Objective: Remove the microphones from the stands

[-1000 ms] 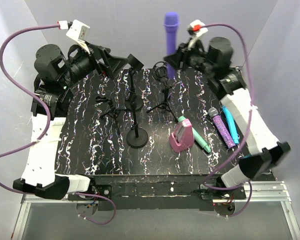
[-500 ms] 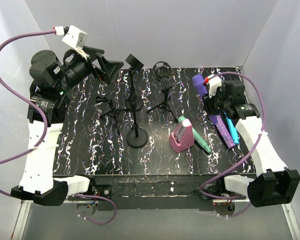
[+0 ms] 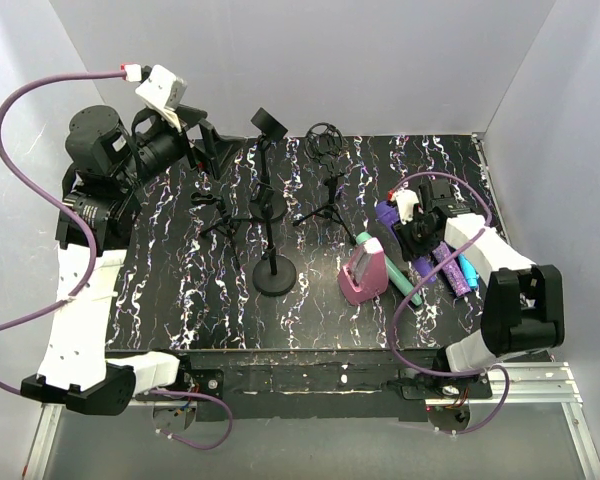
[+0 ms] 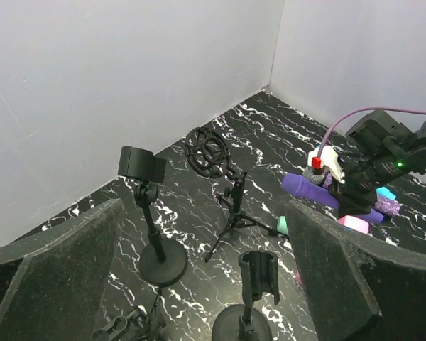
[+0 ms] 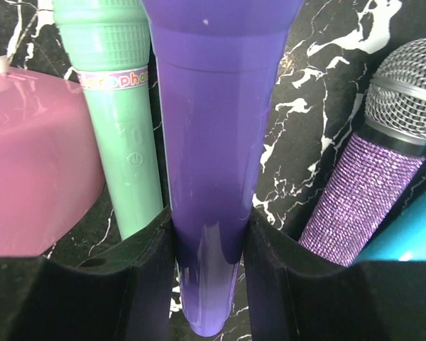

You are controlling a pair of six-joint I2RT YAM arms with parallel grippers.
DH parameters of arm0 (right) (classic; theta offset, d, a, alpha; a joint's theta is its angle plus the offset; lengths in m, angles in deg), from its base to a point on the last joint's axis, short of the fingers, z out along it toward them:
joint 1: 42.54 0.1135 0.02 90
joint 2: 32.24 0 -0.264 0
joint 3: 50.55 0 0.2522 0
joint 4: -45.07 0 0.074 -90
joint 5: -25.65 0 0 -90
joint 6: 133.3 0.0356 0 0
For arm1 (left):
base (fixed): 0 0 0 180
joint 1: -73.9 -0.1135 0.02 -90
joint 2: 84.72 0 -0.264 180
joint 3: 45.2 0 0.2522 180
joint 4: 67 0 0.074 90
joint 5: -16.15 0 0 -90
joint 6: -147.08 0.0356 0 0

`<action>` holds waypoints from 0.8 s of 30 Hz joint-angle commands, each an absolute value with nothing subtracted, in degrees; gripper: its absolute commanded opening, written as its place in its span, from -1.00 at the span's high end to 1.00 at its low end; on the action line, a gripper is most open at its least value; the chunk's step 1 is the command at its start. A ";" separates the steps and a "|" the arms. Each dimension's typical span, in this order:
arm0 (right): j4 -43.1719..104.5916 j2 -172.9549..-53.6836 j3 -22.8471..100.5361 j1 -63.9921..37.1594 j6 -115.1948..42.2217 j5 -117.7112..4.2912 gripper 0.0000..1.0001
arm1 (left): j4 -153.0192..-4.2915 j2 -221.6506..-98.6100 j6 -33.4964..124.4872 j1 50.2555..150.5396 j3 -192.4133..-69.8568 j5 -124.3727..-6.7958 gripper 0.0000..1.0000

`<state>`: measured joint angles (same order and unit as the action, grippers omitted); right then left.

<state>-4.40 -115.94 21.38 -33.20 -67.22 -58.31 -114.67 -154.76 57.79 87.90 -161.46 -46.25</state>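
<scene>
My right gripper (image 5: 209,241) is shut on the smooth purple microphone (image 5: 213,142) and holds it low over the right side of the table (image 3: 180,300), away from the stands. In the top view the purple microphone (image 3: 387,213) sticks out to the left of the right gripper (image 3: 412,235). The tripod stand with a ring mount (image 3: 325,140) stands empty at the back. My left gripper (image 4: 199,284) is open and empty, high at the back left (image 3: 212,150).
A green microphone (image 5: 121,142) and a pink object (image 5: 35,163) lie left of the purple one; a glittery purple microphone (image 5: 369,185) and a blue one (image 5: 412,241) lie right. A round-base clip stand (image 3: 275,270), another round-base stand (image 3: 270,125) and a small tripod (image 3: 215,215) stand mid-table.
My right arm has carried the purple microphone from high beside the back ring-mount stand forward and down to the table's right side, among the lying microphones. The left arm has barely moved.
</scene>
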 commanded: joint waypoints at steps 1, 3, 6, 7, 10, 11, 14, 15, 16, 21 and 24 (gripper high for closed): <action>-1.56 -118.98 21.92 -33.40 -66.51 -58.03 0.38 | -115.74 -152.93 60.24 87.44 -160.83 -47.39 -0.96; -1.57 -120.91 22.80 -33.49 -65.89 -57.76 0.34 | -115.74 -152.75 60.15 87.43 -160.66 -47.22 -0.96; -0.34 -123.37 23.15 -33.49 -63.88 -58.55 0.23 | -115.74 -153.01 59.80 87.43 -160.74 -46.25 -0.96; 0.19 -124.16 23.06 -33.58 -63.52 -58.72 0.21 | -115.74 -153.02 59.63 87.43 -160.92 -45.81 -0.96; 0.72 -126.19 23.06 -33.49 -64.04 -57.77 0.11 | -116.09 -153.19 59.62 87.43 -161.36 -44.23 -0.96; 0.28 -126.72 23.24 -33.49 -64.57 -56.80 0.05 | -116.35 -153.19 59.80 87.52 -161.45 -43.88 -0.96; -1.65 -128.04 24.03 -33.49 -65.88 -55.04 -0.19 | -118.46 -153.02 61.02 87.52 -161.27 -42.82 -0.96; -2.09 -128.13 24.47 -33.49 -65.89 -54.95 -0.25 | -119.33 -152.67 61.38 87.52 -161.10 -42.73 -0.96; -2.53 -127.87 24.91 -33.49 -65.98 -54.86 -0.28 | -120.21 -152.40 61.64 87.52 -160.92 -42.65 -0.96; -3.58 -122.87 26.31 -33.49 -64.75 -55.82 -0.42 | -125.83 -150.47 65.24 87.52 -158.64 -39.14 -0.96; -5.34 -118.91 27.02 -33.58 -65.18 -57.23 -0.51 | -130.49 -150.38 68.14 87.43 -157.67 -35.36 -0.96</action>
<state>-2.76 -125.80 23.66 -33.22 -65.02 -56.73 -123.39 -152.03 63.49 87.83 -158.75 -41.09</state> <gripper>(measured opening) 0.738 0.981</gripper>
